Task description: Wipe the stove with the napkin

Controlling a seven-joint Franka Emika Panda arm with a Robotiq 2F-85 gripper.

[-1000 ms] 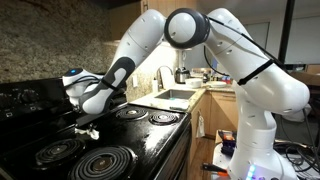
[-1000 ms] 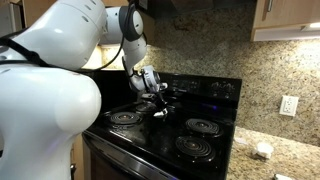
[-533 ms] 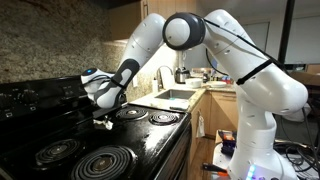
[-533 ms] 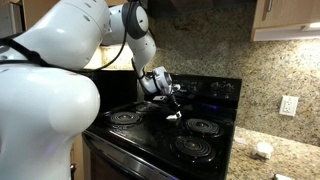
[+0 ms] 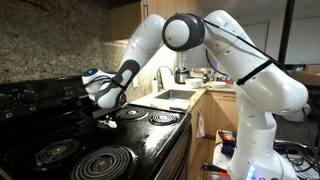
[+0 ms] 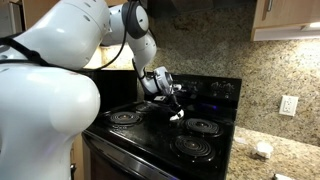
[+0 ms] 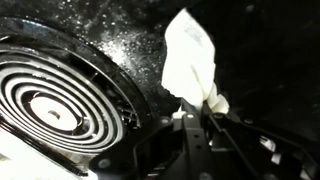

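Napkin (image 7: 190,55) | pinched in hand (image 7: 200,112), clearest in wrist view | beside burner coil (image 7: 55,100)

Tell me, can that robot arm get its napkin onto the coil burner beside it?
Probably yes. The gripper pinches the napkin just beside the coil burner, and in the wrist view only bare black stovetop lies between them, nothing blocking.

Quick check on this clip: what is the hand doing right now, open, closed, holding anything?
Hand: closed, pinching the white napkin at its lower end, beside the coil burner.
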